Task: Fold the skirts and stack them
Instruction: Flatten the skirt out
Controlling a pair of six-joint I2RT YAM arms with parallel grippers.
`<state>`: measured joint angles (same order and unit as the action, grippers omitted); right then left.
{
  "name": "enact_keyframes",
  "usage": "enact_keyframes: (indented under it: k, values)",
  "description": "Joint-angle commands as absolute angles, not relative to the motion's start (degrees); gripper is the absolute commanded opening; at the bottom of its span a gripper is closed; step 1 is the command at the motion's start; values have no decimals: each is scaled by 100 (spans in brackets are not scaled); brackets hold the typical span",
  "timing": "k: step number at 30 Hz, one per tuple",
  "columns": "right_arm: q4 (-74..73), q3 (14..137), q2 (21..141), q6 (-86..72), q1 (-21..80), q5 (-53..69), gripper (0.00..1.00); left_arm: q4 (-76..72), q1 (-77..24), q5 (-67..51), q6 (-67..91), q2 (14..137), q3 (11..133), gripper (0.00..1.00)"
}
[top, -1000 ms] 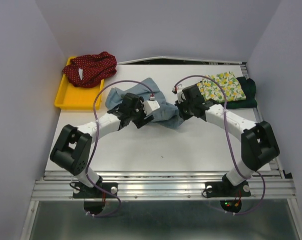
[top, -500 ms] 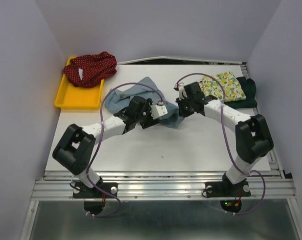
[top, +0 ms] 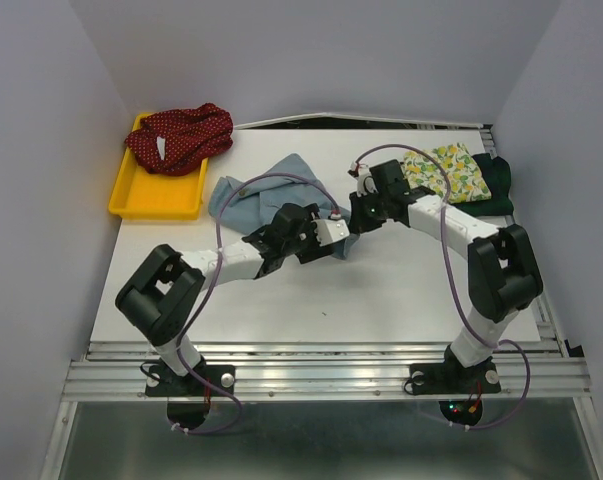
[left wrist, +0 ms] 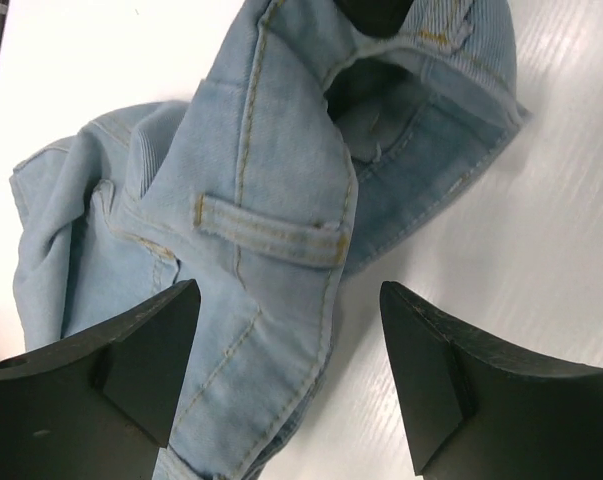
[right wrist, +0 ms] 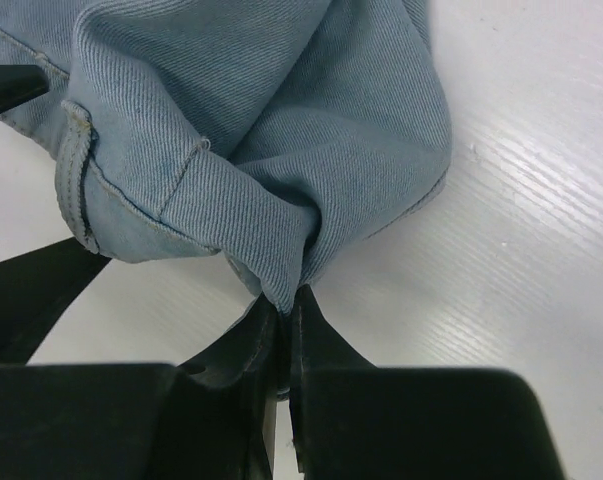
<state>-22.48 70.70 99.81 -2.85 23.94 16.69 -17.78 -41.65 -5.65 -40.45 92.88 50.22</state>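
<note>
The light-blue denim skirt [top: 271, 190] lies crumpled on the white table [top: 401, 290], mid-back. My right gripper [top: 359, 216] is shut on a pinched fold at its right end, as the right wrist view shows: gripper [right wrist: 286, 300], denim [right wrist: 281, 120]. My left gripper [top: 337, 234] hovers open over the skirt's near right edge. In the left wrist view the gripper [left wrist: 286, 310] straddles a seamed hem and belt loop of the denim [left wrist: 271, 150]. The red white-dotted skirt [top: 179, 135] is heaped in the yellow tray. The lemon-print skirt [top: 443, 170] lies folded on the dark green one [top: 496, 185] at back right.
The yellow tray [top: 151, 198] stands at the back left corner. Purple cables loop over both arms. Grey walls close in the left, back and right sides. The table's front edge meets a metal rail [top: 321, 370].
My left arm has reached to the right along the denim skirt, ending close to the right gripper. The right gripper keeps its pinch and has barely shifted.
</note>
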Motion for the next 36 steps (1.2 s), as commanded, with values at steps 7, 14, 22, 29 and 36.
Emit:
enact_keyframes:
  k: [7,14,22,29,36]
  values:
    - [-2118,7497,10116,-651,1907,2813,1,-2461,-4236,464,-4061,9659,5466,67]
    - [-2004,7532,10239,-571,1907,2909,20,-1979,-4236,563,-3824,9202,6089,0]
    - [-1846,7629,10055,-844,1740,2233,94,-309,-3771,958,-2305,10054,8901,0]
    - [-1618,7067,9537,-905,1600,2144,100,1158,-2849,739,-371,11509,11554,0]
    - [-854,6285,9536,-1423,1600,2662,96,2250,-1978,-246,791,12638,12552,0]
